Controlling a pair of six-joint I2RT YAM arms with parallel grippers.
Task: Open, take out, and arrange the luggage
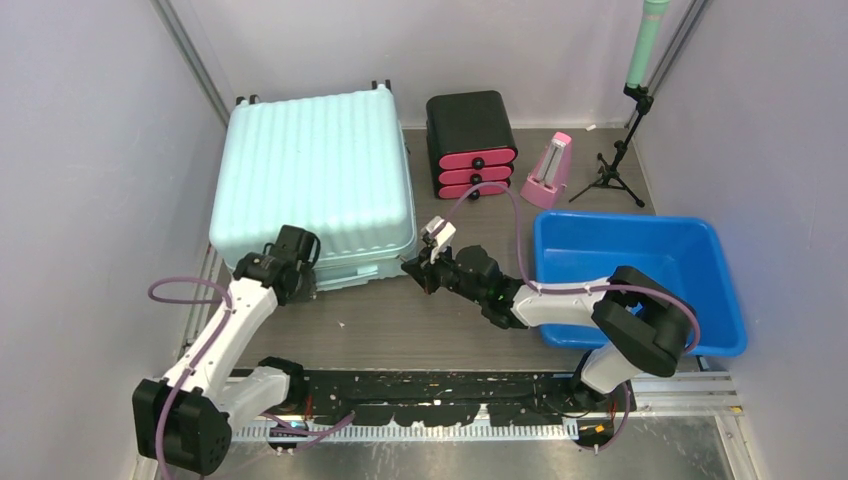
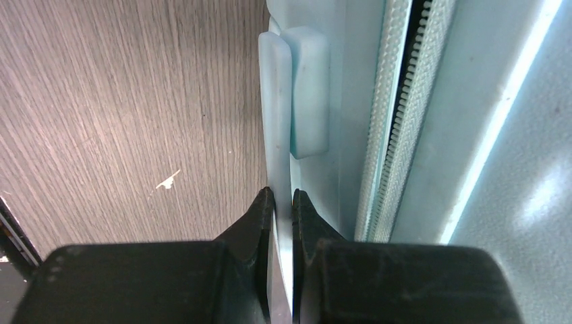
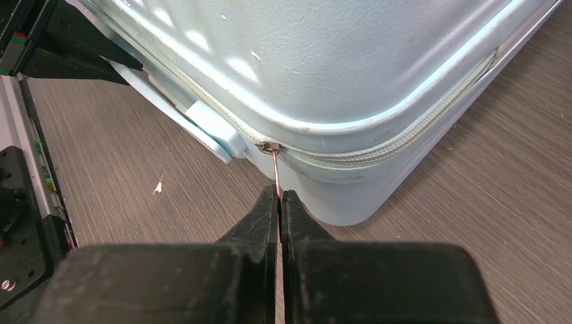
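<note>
The mint suitcase (image 1: 310, 170) lies flat in the far-left corner of the surface (image 1: 400, 330). Left fingers (image 2: 260, 219) clamp its near-edge handle (image 2: 276, 121). Right fingers (image 3: 264, 216) pinch the zipper pull (image 3: 276, 169) at its near-right corner.

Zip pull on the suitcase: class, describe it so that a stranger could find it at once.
Find the large mint-green ribbed hard-shell suitcase lying flat, back left. At its near right corner, on the pale zip track, a thin metal zip pull sticks out, pinched by the right claw. Unlike the broad mint plastic handle nearby, it is a hair-thin sliver.
</note>
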